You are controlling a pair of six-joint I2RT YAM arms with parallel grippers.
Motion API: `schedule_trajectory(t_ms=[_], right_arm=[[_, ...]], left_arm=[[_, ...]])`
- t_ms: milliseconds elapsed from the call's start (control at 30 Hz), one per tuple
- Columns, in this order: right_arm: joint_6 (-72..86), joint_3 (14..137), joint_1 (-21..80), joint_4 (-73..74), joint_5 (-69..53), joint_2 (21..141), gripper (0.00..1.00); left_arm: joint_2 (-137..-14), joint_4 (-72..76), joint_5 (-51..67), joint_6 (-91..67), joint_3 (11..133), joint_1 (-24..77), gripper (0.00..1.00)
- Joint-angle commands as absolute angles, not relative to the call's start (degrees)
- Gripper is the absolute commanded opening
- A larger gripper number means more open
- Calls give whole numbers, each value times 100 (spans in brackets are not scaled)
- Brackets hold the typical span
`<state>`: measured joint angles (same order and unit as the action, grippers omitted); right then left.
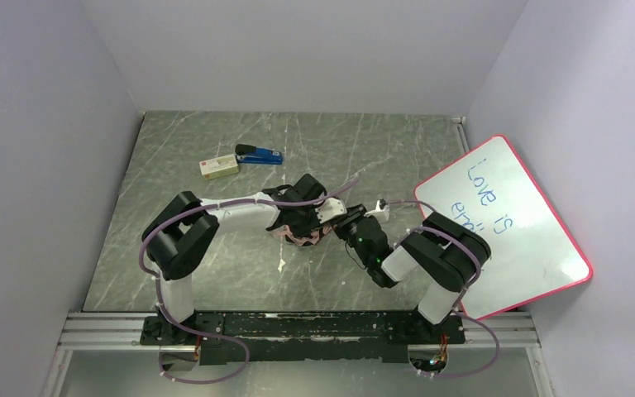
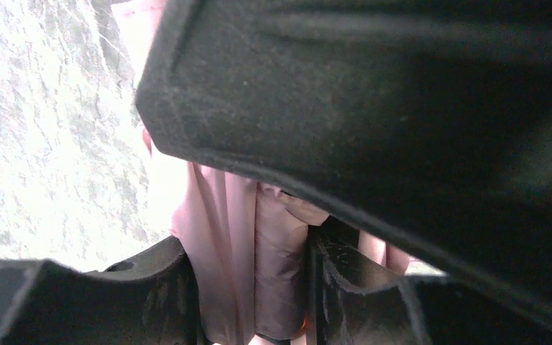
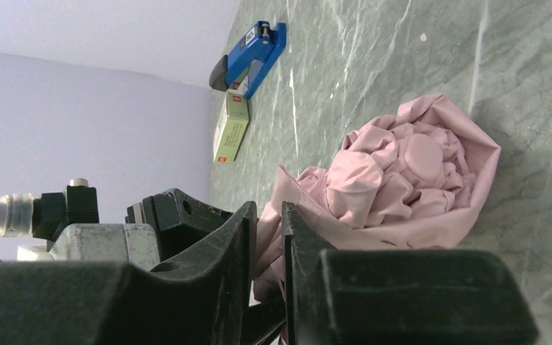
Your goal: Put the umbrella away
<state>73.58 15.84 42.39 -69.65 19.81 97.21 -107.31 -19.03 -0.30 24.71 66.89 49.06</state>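
Observation:
The pale pink umbrella (image 1: pixel 302 241) lies crumpled on the table's middle, mostly hidden under both grippers in the top view. My left gripper (image 1: pixel 310 220) comes in from the left. In the left wrist view it (image 2: pixel 251 287) is shut on a fold of the umbrella's fabric (image 2: pixel 223 237), and a black arm part covers the upper right. My right gripper (image 1: pixel 341 223) meets it from the right. In the right wrist view it (image 3: pixel 269 244) is nearly closed, pinching pink fabric, with the bunched umbrella (image 3: pixel 402 172) just beyond. Shaft, handle and strap are hidden.
A blue stapler (image 1: pixel 258 155) and a small pale box (image 1: pixel 218 167) lie at the back left; both show in the right wrist view, the stapler (image 3: pixel 248 54) and the box (image 3: pixel 231 129). A pink-framed whiteboard (image 1: pixel 504 223) leans at the right. Walls enclose three sides.

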Motion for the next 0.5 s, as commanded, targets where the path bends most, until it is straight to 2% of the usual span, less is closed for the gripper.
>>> schedule_trajectory(t_ms=[0,267,467], right_arm=[[7354,1778,4206,-7302,1828,10028,21],[7412,1729,4171,-7391,1825,10217,16],[7733,1719,4171,-5863,2237,9812,6]], left_arm=[[-11171,-2349,-53,2718,6424,5001,5],[-11171,-2334,-53,2728,6407,5009,5],[-11174,-2330,-53,2724,6416,5002,5]])
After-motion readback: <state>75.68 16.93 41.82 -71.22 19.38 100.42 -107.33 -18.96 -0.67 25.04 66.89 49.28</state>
